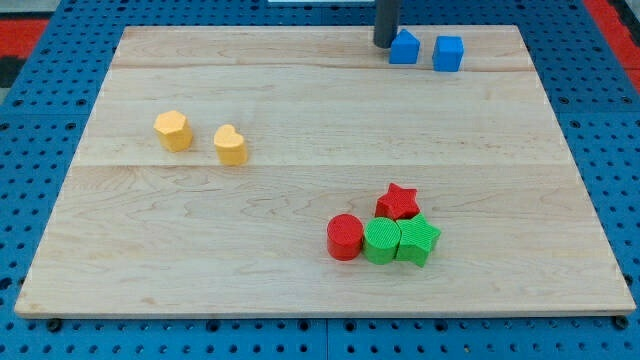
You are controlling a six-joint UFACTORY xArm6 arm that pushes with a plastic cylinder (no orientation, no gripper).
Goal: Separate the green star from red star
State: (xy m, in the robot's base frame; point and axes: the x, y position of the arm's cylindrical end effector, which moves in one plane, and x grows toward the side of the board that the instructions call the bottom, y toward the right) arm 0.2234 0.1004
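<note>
Rod (pixel 386 20) cut off by the view's top — red star's (pixel 398 201) base behind green blocks.

Bystanders on the board

I see a wooden board (pixel 300 100) over blue pegboard (pixel 620 150). Two blue blocks (pixel 404 48) (pixel 448 53) sit near its top edge, two yellow blocks (pixel 173 130) (pixel 230 145) at the view's left, and a red cylinder (pixel 344 237) touches a green cylinder (pixel 381 242) lower right
</note>
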